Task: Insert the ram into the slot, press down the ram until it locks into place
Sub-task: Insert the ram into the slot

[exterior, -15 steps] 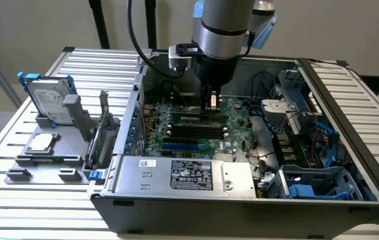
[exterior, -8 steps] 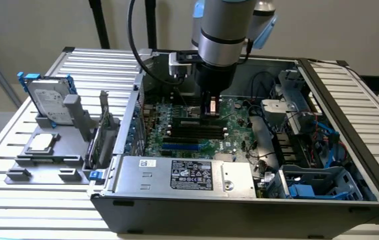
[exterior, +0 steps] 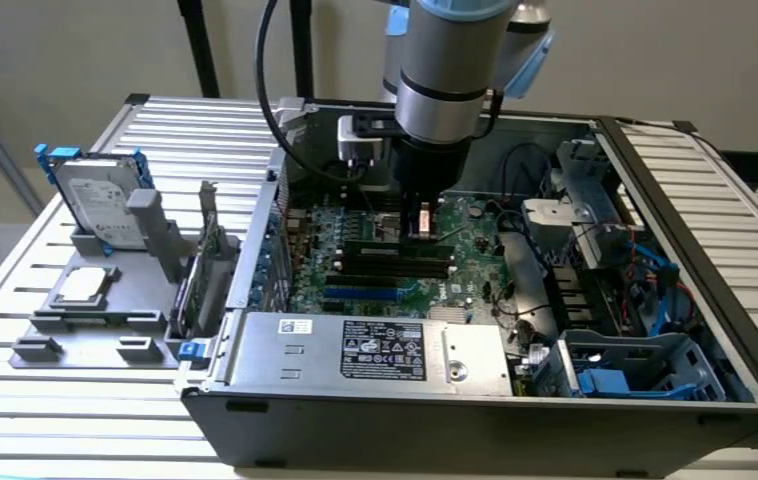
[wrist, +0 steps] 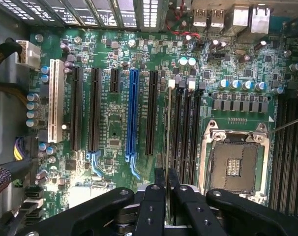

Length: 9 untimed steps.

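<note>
The memory stick (wrist: 168, 129) stands on edge between the tips of the pincer (wrist: 166, 178), above the memory slots (wrist: 186, 132). The power box (exterior: 366, 350) lies before the pincer. The hard drive (exterior: 96, 200) stands on the counter (exterior: 32, 420), well toward the exterior view's left.

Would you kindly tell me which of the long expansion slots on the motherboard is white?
The white slot at the row's end; the others are black or blue.

Above the claw (exterior: 419, 228) sits a black wrist (exterior: 422, 170), and over that a silver-grey cylindrical arm (exterior: 443, 95) trimmed with pale blue caps. A black cable (exterior: 262, 70) runs down beside it to a small white-and-black box (exterior: 356, 138) mounted just above the claw. The fingers (wrist: 151, 206) are black jointed links dotted with small round pins.
</note>
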Each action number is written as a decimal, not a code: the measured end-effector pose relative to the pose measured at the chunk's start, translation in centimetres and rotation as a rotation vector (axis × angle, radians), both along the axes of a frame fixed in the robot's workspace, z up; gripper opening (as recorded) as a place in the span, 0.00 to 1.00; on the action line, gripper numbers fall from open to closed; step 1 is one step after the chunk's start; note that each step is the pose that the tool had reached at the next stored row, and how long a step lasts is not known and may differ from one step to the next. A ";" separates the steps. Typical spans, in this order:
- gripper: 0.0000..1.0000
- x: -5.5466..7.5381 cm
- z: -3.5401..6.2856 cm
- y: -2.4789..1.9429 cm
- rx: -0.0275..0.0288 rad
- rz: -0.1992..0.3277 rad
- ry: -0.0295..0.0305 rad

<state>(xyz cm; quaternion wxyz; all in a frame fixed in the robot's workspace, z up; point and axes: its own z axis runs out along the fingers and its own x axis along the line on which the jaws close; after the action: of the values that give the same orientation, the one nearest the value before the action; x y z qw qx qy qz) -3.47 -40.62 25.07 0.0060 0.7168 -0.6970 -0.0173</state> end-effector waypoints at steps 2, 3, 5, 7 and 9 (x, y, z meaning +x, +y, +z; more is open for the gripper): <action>0.13 0.0 -0.08 0.00 0.0004 0.000 -0.0001; 0.13 0.0 -0.12 0.00 0.0005 0.000 -0.0002; 0.13 0.0 -0.20 0.00 0.0004 0.000 -0.0001; 0.13 0.0 -0.31 0.00 0.0003 0.000 -0.0001; 0.13 0.0 -0.45 0.00 0.0003 0.000 -0.0001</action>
<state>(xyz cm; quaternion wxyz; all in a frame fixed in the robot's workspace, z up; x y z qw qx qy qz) -3.46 -40.62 24.62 0.0059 0.7168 -0.6970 -0.0173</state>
